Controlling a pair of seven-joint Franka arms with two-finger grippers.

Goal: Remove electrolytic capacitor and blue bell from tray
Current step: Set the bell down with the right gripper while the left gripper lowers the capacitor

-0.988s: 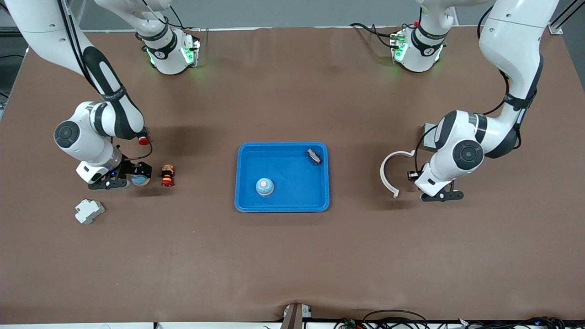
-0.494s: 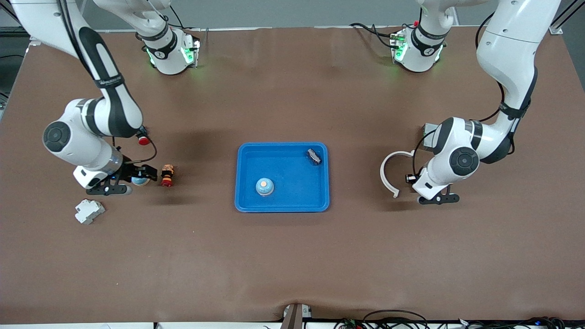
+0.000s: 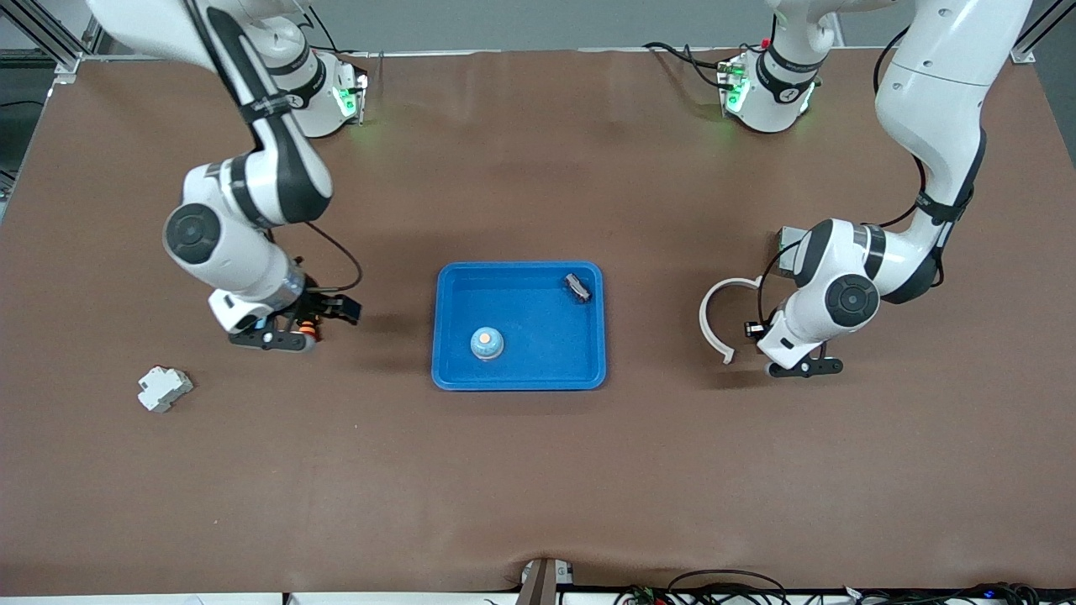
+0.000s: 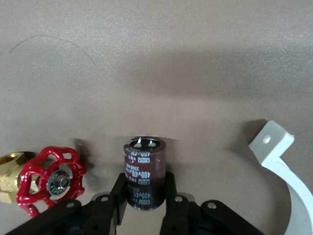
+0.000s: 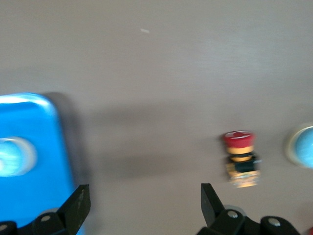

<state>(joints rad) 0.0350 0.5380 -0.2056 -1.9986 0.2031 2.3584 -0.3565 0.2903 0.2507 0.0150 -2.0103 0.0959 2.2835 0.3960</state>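
Tabletop: brown mat [image 3: 538, 470] is carrying everything, with both arm bases at its top edge.
Grey part [image 3: 165, 388]: lying alone toward the right arm's end, well apart from the work.
Right gripper [image 3: 298, 323]: hanging with jaws apart over the red push-button [image 5: 240, 159], beside the tray.
Tray [image 3: 519, 385]: sitting mid-table.
Blue bell [image 3: 487, 341]: sitting inside the tray, near the rim closest to the front camera.
Dark small part [image 3: 577, 287]: lying in the tray's corner; what it is, I cannot tell.
White arc [image 3: 714, 323]: lying just beside the left gripper.
Left gripper [image 3: 803, 365]: jaws clamping the electrolytic capacitor [image 4: 144, 161], upright and already outside the tray.
Red handwheel valve [image 4: 49, 176]: sitting near the capacitor.
Step, judged: releasing the capacitor, then fetching the bell.
Doing it well: opening only once the can is standing flat; straddling the bell low, since a dome may be slipping.
In the way: tray rim on lift-out; valve and arc crowding the set-down.
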